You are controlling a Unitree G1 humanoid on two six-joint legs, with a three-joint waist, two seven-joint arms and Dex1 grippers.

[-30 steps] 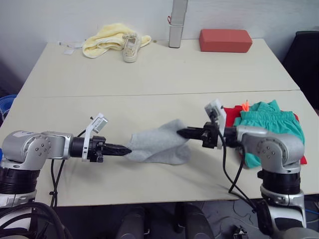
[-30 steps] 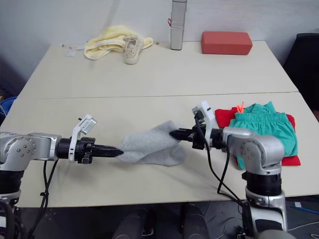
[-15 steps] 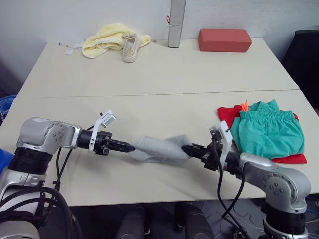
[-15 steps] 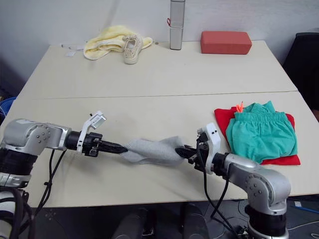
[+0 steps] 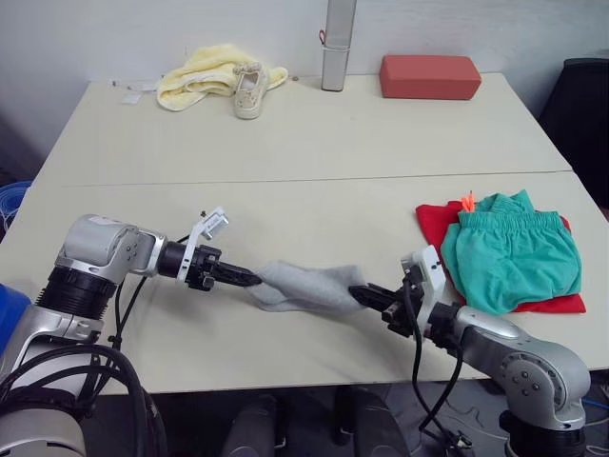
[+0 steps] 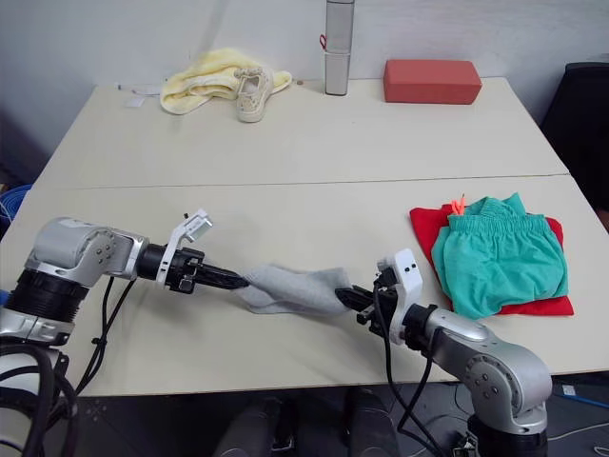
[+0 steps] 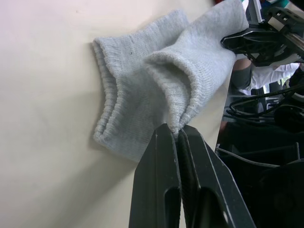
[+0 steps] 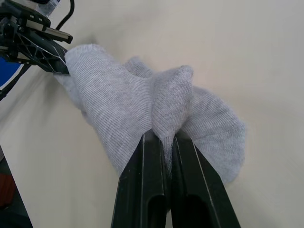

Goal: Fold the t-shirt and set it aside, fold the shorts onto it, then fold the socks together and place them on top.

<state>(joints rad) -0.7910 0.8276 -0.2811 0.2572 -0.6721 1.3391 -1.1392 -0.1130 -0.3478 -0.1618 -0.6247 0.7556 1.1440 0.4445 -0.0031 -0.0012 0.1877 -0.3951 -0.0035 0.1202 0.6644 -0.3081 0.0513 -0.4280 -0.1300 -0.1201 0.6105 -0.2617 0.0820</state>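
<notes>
Left claw (image 5: 249,280) and right claw (image 5: 360,294) each clamp tight on opposite ends of the socks (image 5: 303,287) low over the worktop (image 5: 304,143), shorts (image 5: 512,253) lying atop the t-shirt (image 5: 436,217).

The socks (image 5: 303,287) now lie lower and flatter on the desk (image 5: 285,162), no longer lifted in a tall bundle. The left gripper (image 5: 249,280) and right gripper (image 5: 360,294) sit lower, the right one also nearer the desk's front edge.

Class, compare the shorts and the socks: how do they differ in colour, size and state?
The shorts are teal-green; the socks are light grey. The shorts are larger. The shorts rest folded on the t-shirt; the socks are pinched between both end effectors. Both are soft fabric.
</notes>
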